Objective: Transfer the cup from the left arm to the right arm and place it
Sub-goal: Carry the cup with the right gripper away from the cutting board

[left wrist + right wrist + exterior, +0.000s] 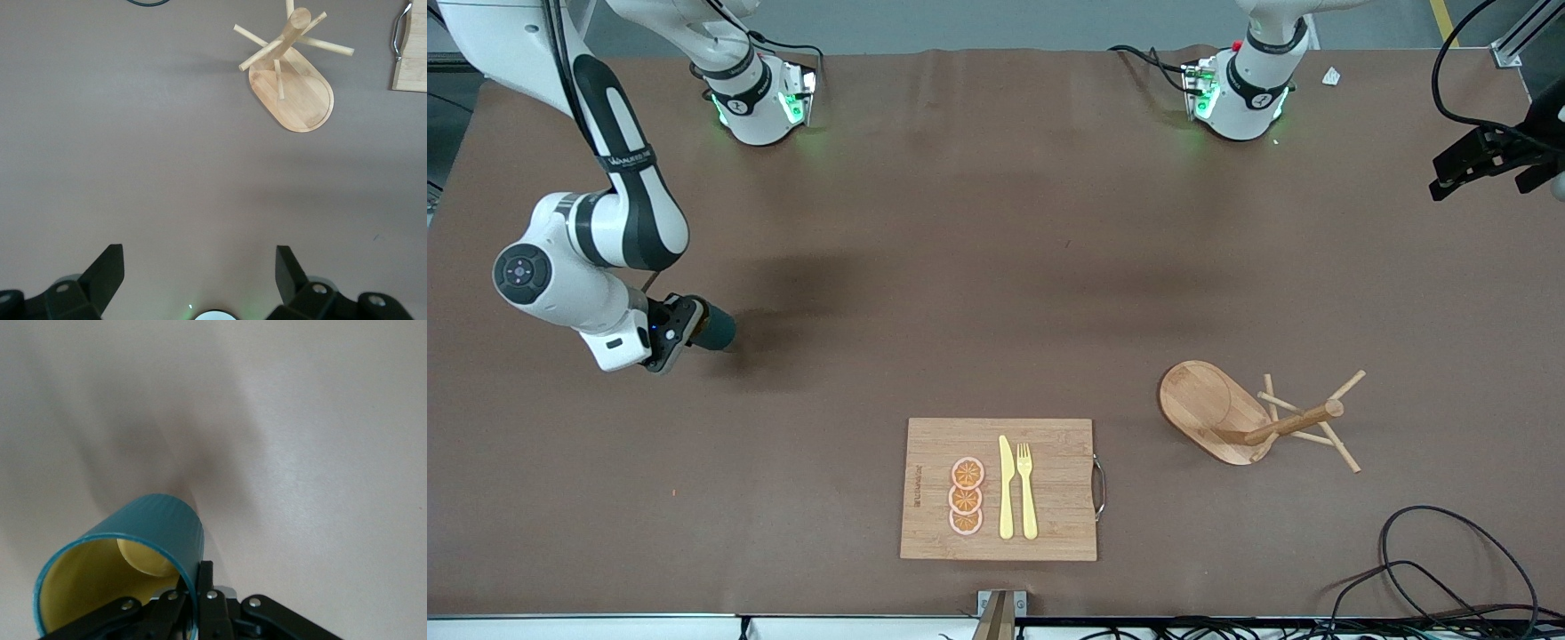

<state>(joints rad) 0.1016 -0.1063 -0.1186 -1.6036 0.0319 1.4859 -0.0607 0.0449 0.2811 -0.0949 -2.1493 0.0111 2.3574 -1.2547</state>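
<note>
Cup: a small dark teal cylindrical cup (130, 563) with a yellowish-tan inside, gripped by its rim wall and tilted well off upright, its open mouth toward the right wrist camera; in the front view only its dark teal body (713, 327) shows past the fingers, close over the brown table at the right arm's end.
Right gripper: the right gripper (685, 327) is clamped on the cup's rim (one finger inside the mouth, one outside, as the right wrist view shows).
Left gripper: the left gripper (200, 273) hangs in the air with its black fingers (107, 270) spread wide and nothing between them, over bare table at the left arm's end; this arm waits.
Table: a brown paper-like covering (978, 267) over the whole top.
Peg rack: a light wooden rack (1258, 418) with an oval base and thin pegs branching off a central post, toward the left arm's end, well apart from the cup.
Cutting board: a rectangular bamboo board (1058, 498) with a metal handle on one short edge, nearer the front camera than the cup.
On the board: three orange slices (966, 496) in a row, beside a yellow plastic knife (1006, 487) and a yellow plastic fork (1026, 491) lying parallel.
Writing: a small dark mark is burned along the board's edge near the slices, too small to read; lettering on the right arm's dark link is likewise illegible.
Cables: black cables (1432, 569) loop on the table edge nearest the front camera, at the left arm's end.
</note>
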